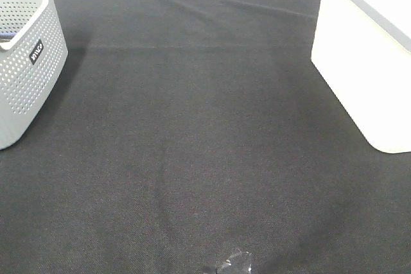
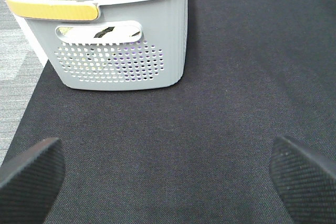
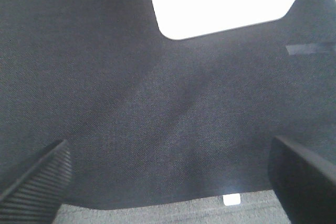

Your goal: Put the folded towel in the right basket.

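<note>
We see a matt black woven cloth (image 1: 192, 133) over the table, its fine weave slightly rough, with soft creases near the far edge. The left basket (image 1: 26, 62) looks like smooth grey plastic with a dull sheen, its walls pierced by rows of small round holes; in the left wrist view its handle (image 2: 52, 8) has a smooth yellow-orange strip. The right basket (image 1: 359, 62) is plain white, smooth and unperforated, likely plastic. The left fingers (image 2: 29, 177) and right fingers (image 3: 37, 182) carry matt black pads, finely ribbed like rubber. Beyond the cloth's edge we see grey, coarser fabric (image 3: 173, 212)
</note>
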